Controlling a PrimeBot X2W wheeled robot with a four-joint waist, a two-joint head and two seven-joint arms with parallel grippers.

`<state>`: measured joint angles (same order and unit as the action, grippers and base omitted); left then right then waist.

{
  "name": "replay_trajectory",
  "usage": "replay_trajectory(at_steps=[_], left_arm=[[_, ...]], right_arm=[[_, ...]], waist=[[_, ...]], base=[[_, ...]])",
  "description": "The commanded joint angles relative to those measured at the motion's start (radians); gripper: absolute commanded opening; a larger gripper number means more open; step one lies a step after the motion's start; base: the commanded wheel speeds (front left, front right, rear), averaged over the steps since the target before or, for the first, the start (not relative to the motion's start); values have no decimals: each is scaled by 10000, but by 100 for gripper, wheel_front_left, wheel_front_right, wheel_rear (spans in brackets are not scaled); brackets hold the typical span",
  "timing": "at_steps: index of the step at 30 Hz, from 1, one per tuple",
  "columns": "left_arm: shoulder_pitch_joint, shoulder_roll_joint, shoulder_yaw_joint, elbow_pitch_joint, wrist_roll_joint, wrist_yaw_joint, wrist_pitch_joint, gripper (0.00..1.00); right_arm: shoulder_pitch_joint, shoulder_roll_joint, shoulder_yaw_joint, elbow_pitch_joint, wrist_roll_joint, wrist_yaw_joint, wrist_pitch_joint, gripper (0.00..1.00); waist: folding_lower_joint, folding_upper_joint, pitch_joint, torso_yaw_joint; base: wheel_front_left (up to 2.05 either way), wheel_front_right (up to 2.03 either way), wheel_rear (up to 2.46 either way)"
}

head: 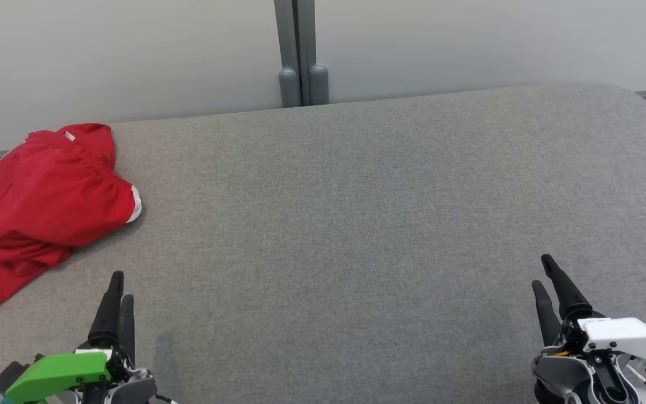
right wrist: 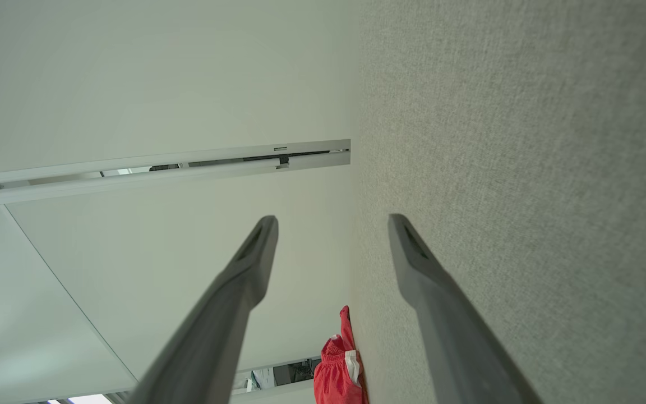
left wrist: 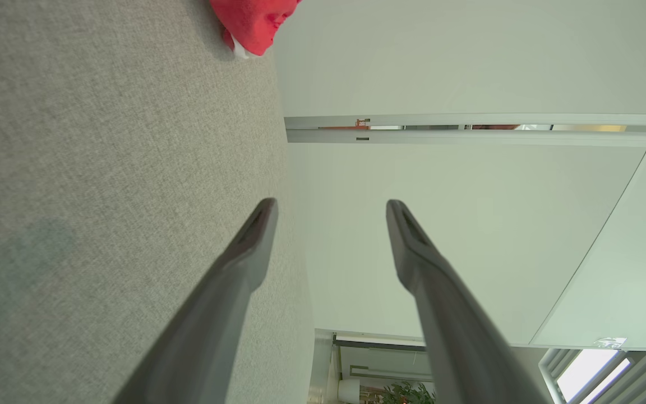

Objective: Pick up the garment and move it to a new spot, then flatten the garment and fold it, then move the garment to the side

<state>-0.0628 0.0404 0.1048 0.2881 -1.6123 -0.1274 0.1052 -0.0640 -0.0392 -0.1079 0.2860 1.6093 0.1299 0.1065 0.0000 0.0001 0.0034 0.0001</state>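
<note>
A crumpled red garment (head: 48, 207) with white trim lies at 9 o'clock on the grey fabric-covered tabletop (head: 356, 224). Its lower part runs out past the picture's left edge. A small white label (head: 69, 135) sits at its waistband, toward 10 o'clock; any print on it is too small to read.

The left claw (head: 121, 286), on a green housing, hangs at 7 o'clock over bare tabletop, just below the garment and apart from it. In the left wrist view the left claw (left wrist: 331, 205) has its two dark fingers spread wide with nothing between them, and a corner of the garment (left wrist: 253, 22) shows at 11 o'clock.

The right claw (head: 541, 271), on a white housing, is at 5 o'clock, well apart from the garment. The right wrist view shows the right claw (right wrist: 332, 220) with fingers likewise parted and empty, and the garment (right wrist: 337, 370) far off at 6 o'clock.

A grey post (head: 302, 56) stands at 12 o'clock between pale wall panels behind the tabletop.
</note>
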Motion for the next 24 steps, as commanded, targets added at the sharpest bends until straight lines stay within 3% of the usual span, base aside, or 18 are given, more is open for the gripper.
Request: replay_trajectory(at_steps=[1,10,24], left_arm=[[-181,37,-18,-225,147,-13,-127,100],[-194,47,-113,-438,1037,-16,-559,100],[-237,63,-193,-781,3951,79,-1154,100]], right_arm=[[-170,-40,90,-242,-90,2,-132,100],[-122,-53,325,-523,-1006,3,-566,100],[-122,-125,704,-926,-3490,5,-1162,100]], waist=[[0,-1,1,3],[0,-1,-2,20],[0,-1,-17,33]], base=[[0,0,0],[0,0,0],[0,0,0]])
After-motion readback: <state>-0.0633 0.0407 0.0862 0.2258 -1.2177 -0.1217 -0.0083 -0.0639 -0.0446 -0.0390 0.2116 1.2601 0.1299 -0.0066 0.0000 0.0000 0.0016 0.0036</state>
